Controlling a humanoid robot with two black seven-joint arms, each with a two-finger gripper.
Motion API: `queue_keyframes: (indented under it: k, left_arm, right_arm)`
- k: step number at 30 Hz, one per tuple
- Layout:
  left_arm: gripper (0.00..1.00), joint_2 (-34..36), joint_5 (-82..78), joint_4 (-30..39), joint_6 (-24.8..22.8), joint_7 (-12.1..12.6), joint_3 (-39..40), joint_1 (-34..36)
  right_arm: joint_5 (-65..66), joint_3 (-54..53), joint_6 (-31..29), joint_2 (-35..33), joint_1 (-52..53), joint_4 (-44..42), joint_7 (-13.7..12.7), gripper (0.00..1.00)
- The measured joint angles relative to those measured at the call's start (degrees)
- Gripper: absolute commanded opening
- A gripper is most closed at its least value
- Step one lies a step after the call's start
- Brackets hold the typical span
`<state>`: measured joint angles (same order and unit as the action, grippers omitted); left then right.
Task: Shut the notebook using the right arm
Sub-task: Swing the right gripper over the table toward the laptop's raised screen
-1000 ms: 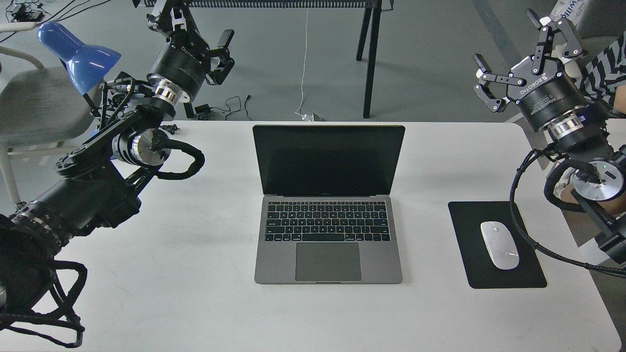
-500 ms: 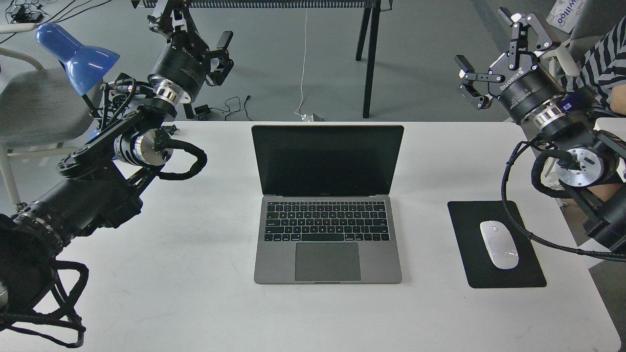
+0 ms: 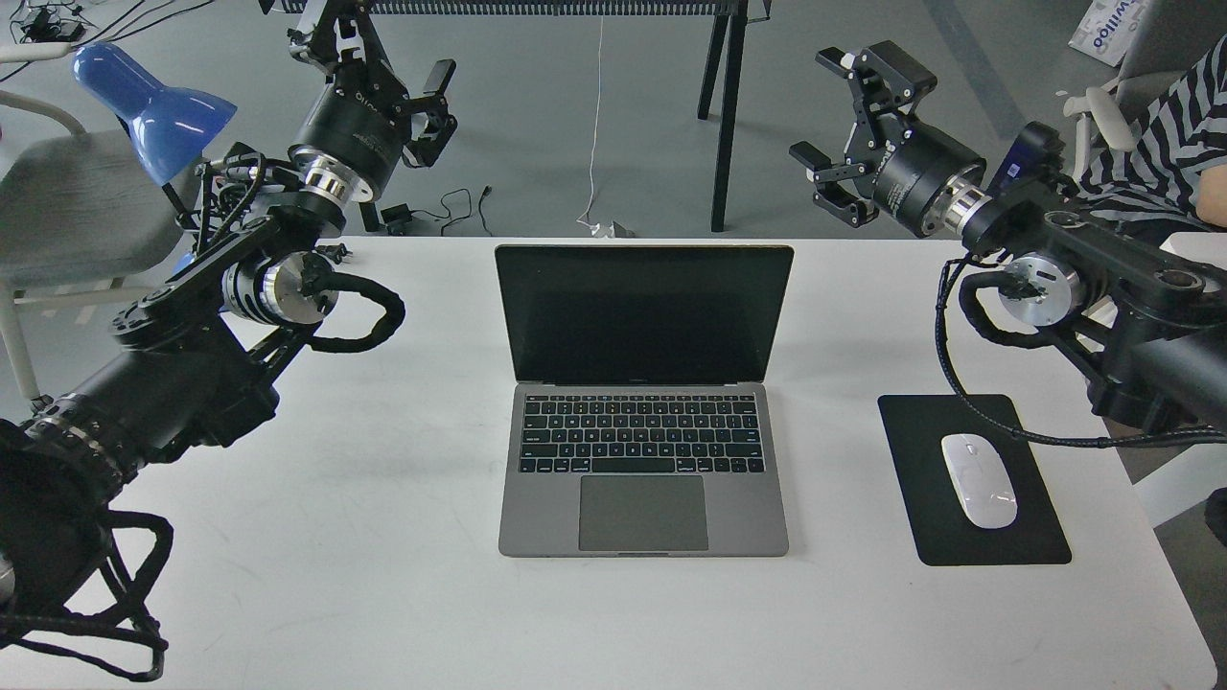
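1. The notebook (image 3: 642, 402) lies open in the centre of the frame on the white table (image 3: 383, 575), its dark screen upright and facing the camera, its keyboard and trackpad toward the lower edge
2. The right gripper (image 3: 848, 125) has swung in from the far right edge of the frame over the last second; it now sits in the upper right, just beyond and to the right of the screen's top right corner, still apart from the lid
3. Its fingers are spread wide and hold nothing, pointing toward the upper left of the frame
4. The left gripper (image 3: 398, 72) has not moved: it stays raised in the upper left beside the blue lamp (image 3: 153, 101), fingers released and empty
5. The notebook itself is unchanged, with the lid at the same angle as before
6. In my judgement this is the approach: the right arm is closing on the back of the lid but must travel further left, get behind the screen's upper edge, then push it forward and down
7. The white mouse (image 3: 978, 479) on the black mouse pad (image 3: 920, 522), lower right, lies under the arm's cable and is best left undisturbed
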<state>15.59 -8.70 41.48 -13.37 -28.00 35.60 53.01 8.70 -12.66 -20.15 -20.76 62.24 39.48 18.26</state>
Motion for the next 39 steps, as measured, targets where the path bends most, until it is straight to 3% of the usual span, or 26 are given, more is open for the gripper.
queue_keyframes:
  k: [17, 39]
  left_arm:
    - [1.0, 0.0, 0.0, 0.1, 0.0, 0.0, 0.0, 0.0]
    - [1.0, 0.0, 0.0, 0.0, 0.0, 0.0, 0.0, 0.0]
  right_arm:
    - [1.1, 14.4, -0.1, 10.4, 5.7, -10.4, -0.8, 1.0]
    - [4.4, 20.7, -5.8, 8.4, 8.0, -8.8, -0.8, 1.0]
